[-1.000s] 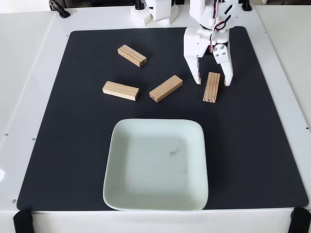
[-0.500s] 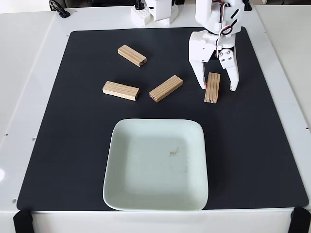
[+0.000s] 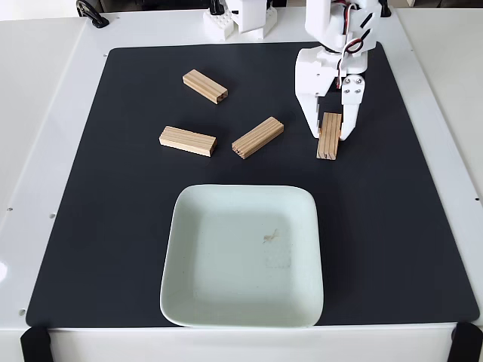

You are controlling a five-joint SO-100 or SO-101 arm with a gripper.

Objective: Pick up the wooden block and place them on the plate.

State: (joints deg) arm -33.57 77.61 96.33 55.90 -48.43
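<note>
Four light-tan wooden blocks lie on the black mat in the fixed view. One block (image 3: pixel 205 86) is at the upper left, one (image 3: pixel 187 141) at the left, one (image 3: pixel 258 137) lies diagonally in the middle. The fourth wooden block (image 3: pixel 328 149) lies lengthwise at the right, still resting on the mat. My white gripper (image 3: pixel 330 136) comes down from the top edge and is shut on this block's upper end, one finger on each long side. The pale mint-green plate (image 3: pixel 219 294) sits below the blocks with nothing on it but a small brown speck.
The black mat (image 3: pixel 407 226) covers most of the white table (image 3: pixel 45 113). The arm's white base (image 3: pixel 241 19) stands at the top edge. Black clamps (image 3: pixel 34 343) sit at the two bottom corners.
The gripper moved slightly right and down over the right block, then its right finger swung inward until both fingers pressed the block's sides. The block has barely shifted.
</note>
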